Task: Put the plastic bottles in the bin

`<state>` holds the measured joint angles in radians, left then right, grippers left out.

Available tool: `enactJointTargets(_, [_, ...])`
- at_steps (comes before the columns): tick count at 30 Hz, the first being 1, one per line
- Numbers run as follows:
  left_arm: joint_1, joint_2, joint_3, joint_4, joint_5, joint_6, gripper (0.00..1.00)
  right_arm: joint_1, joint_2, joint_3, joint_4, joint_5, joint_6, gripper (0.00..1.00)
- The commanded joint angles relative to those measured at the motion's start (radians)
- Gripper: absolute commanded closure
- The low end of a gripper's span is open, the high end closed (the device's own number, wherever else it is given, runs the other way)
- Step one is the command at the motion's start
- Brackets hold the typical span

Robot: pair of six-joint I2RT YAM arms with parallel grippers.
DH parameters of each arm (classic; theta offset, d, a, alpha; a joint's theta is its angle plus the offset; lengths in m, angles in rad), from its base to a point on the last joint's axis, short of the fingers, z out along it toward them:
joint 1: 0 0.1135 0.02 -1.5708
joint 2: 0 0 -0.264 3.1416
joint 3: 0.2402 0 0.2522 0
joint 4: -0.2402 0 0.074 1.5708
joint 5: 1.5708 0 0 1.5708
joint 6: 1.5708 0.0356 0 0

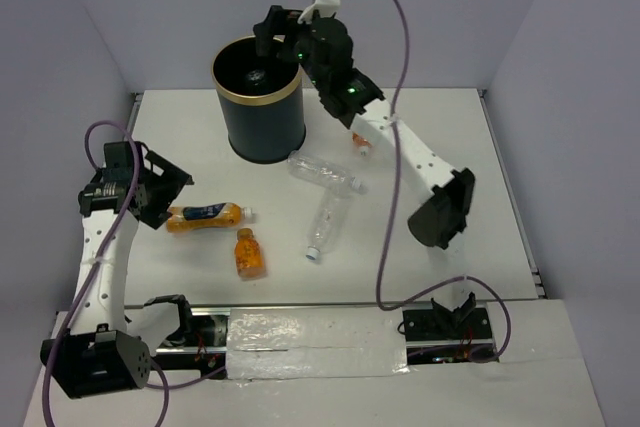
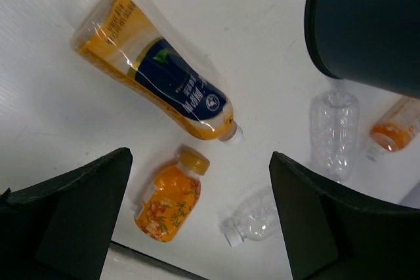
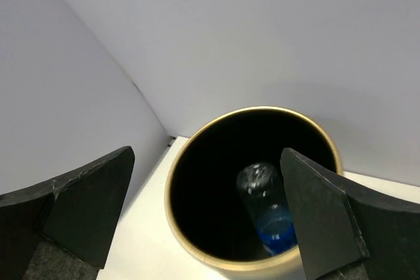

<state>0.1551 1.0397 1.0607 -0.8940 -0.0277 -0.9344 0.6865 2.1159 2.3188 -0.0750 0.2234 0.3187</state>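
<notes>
**Five bottles on the surface, one already in the bin**

Seen from above, the dark bin (image 1: 258, 132) stands at the far side of the white surface (image 1: 500, 227). The right tool (image 3: 207, 162) hangs directly over its mouth, fingers spread wide and gripping nothing, a position suited to a drop. Inside, a blue-labelled clear bottle (image 3: 269, 214) leans steeply, viewed almost end-on; which end is up is unclear.

The left tool (image 2: 200, 162) is likewise wide open and empty. It is poised above the near-left group, probably lining up a pick. Just beside it lies the blue-labelled orange bottle (image 1: 205, 215), its long axis running left to right with the cap pointing right. The small orange bottle (image 1: 248, 254) lies with its cap toward the far side.

Near the middle, a slanted clear bottle (image 1: 322, 172) lies close to the bin. A second clear bottle (image 1: 325, 222) points its white cap toward the arms' bases. A third orange bottle (image 1: 361, 144) is partly hidden behind the right arm (image 1: 415, 152).
</notes>
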Motion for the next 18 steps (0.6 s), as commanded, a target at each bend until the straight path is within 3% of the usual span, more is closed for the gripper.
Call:
enactJointTargets(1, [0.006,-0.047,-0.062,0.026,0.113,-0.15,0.01,0.007,-0.306,-0.161,0.029,0.02,-0.041,0.0])
enactJointTargets(5, [0.004,-0.03,-0.139,0.066,0.178,-0.242,0.01,0.005,-0.514,-0.468,0.046,0.042,-0.04,0.0])
enactJointTargets(14, [0.008,0.118,-0.159,0.118,0.103,-0.495,0.01,0.004,-0.782,-0.744,-0.042,0.062,0.006,0.0])
enactJointTargets(18, [0.008,0.164,-0.14,0.087,0.051,-0.563,0.01,0.004,-0.82,-0.797,-0.061,0.088,0.005,0.0])
